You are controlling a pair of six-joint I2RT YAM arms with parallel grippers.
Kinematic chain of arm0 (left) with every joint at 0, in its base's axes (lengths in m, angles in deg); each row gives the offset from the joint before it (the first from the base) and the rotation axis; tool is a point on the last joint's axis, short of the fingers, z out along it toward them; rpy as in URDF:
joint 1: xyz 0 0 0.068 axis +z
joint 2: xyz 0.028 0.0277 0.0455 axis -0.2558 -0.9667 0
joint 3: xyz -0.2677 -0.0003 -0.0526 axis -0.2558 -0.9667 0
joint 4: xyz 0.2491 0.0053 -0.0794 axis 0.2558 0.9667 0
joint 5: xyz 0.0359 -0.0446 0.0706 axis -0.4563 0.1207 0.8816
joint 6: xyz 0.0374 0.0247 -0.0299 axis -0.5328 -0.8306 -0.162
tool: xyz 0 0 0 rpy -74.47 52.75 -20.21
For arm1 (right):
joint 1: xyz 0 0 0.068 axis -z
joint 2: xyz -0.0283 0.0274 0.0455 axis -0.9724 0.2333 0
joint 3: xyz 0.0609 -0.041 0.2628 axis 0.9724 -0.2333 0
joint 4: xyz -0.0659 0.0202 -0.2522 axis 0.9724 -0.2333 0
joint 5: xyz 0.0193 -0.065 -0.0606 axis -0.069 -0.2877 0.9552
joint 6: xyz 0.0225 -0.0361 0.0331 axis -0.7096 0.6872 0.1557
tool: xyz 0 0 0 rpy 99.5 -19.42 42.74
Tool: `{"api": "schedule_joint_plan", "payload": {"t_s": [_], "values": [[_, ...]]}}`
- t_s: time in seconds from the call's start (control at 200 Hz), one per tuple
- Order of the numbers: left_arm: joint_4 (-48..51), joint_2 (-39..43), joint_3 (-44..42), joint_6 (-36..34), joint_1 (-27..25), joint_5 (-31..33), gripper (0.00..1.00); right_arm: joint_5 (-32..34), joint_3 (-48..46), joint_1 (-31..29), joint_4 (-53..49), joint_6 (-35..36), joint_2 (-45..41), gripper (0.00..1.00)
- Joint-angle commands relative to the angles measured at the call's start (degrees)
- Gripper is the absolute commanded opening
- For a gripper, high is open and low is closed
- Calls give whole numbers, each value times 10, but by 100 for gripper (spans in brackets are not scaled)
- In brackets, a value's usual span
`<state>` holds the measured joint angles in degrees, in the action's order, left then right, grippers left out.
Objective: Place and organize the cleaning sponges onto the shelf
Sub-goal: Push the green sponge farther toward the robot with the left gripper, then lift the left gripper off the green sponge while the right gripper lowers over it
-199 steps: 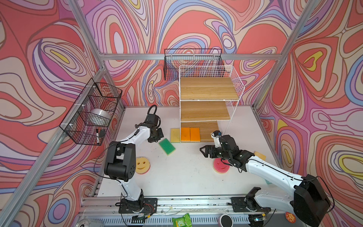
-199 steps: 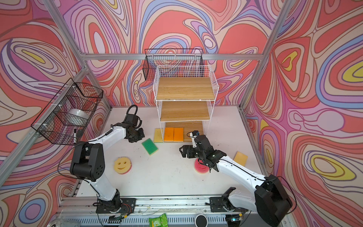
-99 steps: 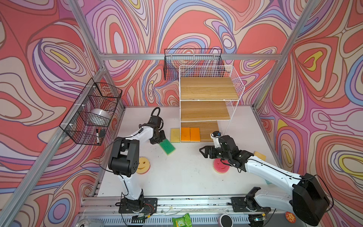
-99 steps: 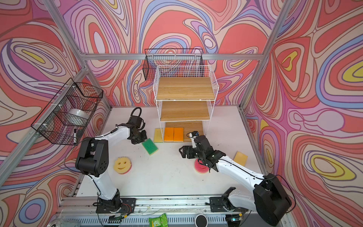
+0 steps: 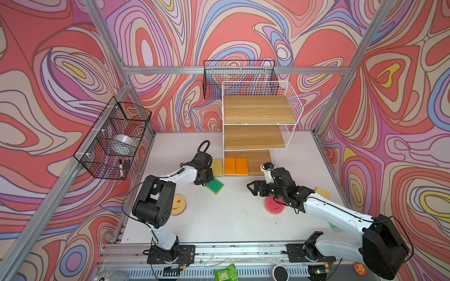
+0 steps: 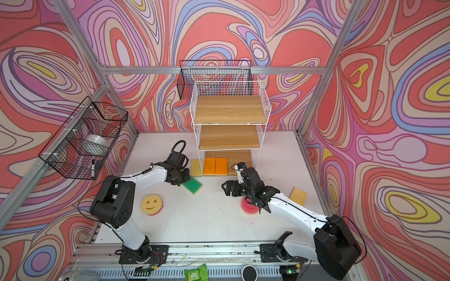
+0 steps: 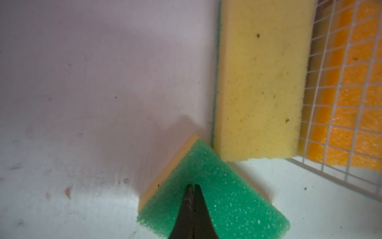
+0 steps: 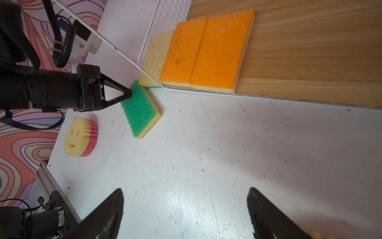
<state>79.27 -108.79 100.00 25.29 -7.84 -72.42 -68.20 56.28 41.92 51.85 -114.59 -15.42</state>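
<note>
Left gripper (image 8: 127, 93), jaws together, touching green-faced sponge (image 7: 227, 186) on tabletop (image 5: 219, 223) just beside yellow sponge (image 7: 258, 82) lying against shelf (image 5: 258, 109), orange sponges (image 8: 206, 51) sitting on bottom board, right gripper (image 8: 185, 190) hovering, jaws apart, green packet (image 5: 225, 273) print unreadable.

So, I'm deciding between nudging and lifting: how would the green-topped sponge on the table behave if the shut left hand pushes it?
The green-topped sponge looks like porous foam, so it probably dents before sliding and weighs little. It lies flat, so it should slide, not roll. The left hand sits near one corner, so it may well pivot.
</note>
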Motion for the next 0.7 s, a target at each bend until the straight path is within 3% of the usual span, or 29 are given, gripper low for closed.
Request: {"api": "schedule_joint_plan", "payload": {"t_s": [0.0,0.24,0.466,0.511,0.616,0.696], "values": [[3,25,-45,40,-44,-5,0,-6,-5,-3,9,3,0,97],[-3,70,-66,66,-116,6,0,-23,1,-3,0,48,-2,98],[-5,135,-89,73,-130,3,2,-39,30,-3,-35,86,19,98],[7,158,-90,68,-130,8,11,-47,38,-4,-44,99,29,98],[39,217,-87,52,-130,28,49,-59,52,-8,-54,128,46,98],[60,258,-83,40,-126,40,70,-57,67,-17,-61,153,60,98]]}}
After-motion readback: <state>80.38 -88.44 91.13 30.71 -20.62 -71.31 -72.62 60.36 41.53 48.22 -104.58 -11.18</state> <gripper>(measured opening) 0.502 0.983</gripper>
